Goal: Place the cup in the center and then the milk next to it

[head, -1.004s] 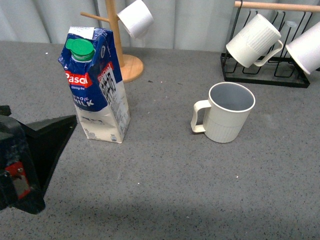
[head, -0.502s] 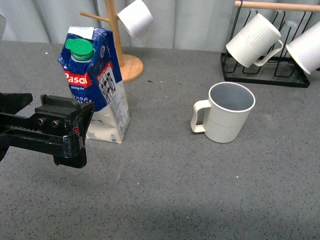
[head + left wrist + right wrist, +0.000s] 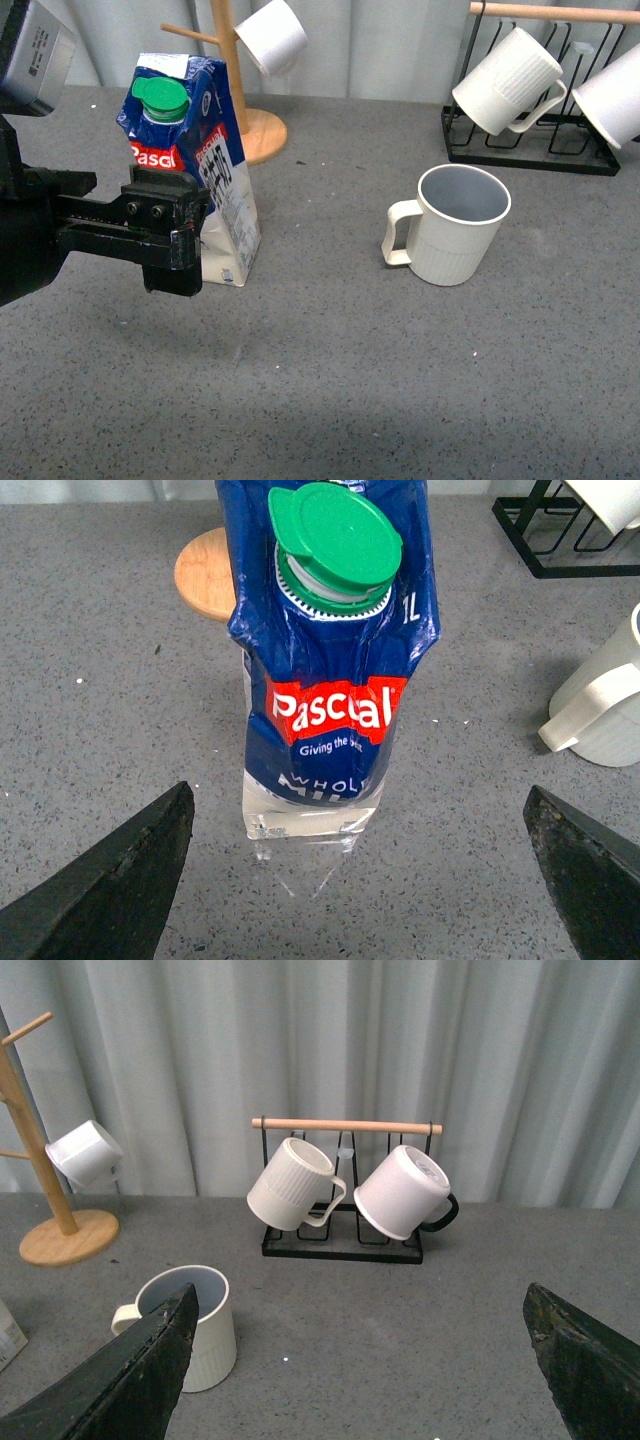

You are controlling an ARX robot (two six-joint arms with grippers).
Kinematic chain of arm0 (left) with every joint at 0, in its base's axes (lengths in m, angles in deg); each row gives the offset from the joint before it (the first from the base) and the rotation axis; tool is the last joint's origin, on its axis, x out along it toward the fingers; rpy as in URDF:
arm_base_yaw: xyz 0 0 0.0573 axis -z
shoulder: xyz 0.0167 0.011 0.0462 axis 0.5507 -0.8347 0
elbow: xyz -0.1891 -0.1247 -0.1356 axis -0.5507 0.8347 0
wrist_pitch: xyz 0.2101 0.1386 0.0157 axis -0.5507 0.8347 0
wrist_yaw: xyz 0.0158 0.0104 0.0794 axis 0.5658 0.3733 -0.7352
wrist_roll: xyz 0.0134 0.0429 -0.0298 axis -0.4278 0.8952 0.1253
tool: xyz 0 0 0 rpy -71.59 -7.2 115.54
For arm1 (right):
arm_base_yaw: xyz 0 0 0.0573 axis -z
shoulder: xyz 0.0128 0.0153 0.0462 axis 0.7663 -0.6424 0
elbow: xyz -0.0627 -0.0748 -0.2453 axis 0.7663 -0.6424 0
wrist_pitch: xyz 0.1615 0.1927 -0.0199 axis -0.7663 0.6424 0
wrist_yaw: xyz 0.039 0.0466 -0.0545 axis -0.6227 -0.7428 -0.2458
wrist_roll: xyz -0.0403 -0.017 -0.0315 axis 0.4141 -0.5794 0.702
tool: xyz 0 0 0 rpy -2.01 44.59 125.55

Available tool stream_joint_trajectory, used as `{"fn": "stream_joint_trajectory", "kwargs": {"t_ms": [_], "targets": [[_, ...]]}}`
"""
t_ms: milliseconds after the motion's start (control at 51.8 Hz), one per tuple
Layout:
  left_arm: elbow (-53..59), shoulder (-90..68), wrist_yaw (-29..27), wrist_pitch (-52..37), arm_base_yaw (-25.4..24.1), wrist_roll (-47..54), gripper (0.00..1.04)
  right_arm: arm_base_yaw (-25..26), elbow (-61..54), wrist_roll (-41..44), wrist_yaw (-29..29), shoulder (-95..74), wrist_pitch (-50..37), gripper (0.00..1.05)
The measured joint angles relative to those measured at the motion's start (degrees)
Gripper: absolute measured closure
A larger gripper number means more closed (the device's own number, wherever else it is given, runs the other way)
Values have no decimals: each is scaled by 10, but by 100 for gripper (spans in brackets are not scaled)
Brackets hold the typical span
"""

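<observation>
Starting nearest you, your left gripper reaches in low from the left side of the table, and in the front view its black body overlaps the lower left part of the milk. From the left wrist view its fingers are spread wide, one on each side of the milk, and neither touches it. The carton stands upright on the left part of the table, green cap on top and the red logo facing the wrist camera. The center, the bare grey speckled stretch, lies to the right of the carton. Beyond that stretch, to its right, the cup stands upright and well apart from the milk, its handle turned towards the carton and its pale grey-blue inside showing. Your right gripper shows only in its own wrist view, where its fingers are likewise spread wide with nothing between them, with the cup ahead at the left, partly behind the left finger. Further back, behind the milk, a wooden mug tree carries a small white cup. At the back right, a black wire rack holds a ribbed cream mug and a white mug, both tilted. A pale curtain closes off the rear.
</observation>
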Motion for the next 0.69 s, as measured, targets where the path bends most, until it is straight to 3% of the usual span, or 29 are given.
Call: {"fn": "stream_joint_trajectory", "kwargs": {"t_ms": [695], "targets": [[-83, -71, -6, 28, -38, 7, 7, 0, 0, 0, 0, 0, 0, 9]]}}
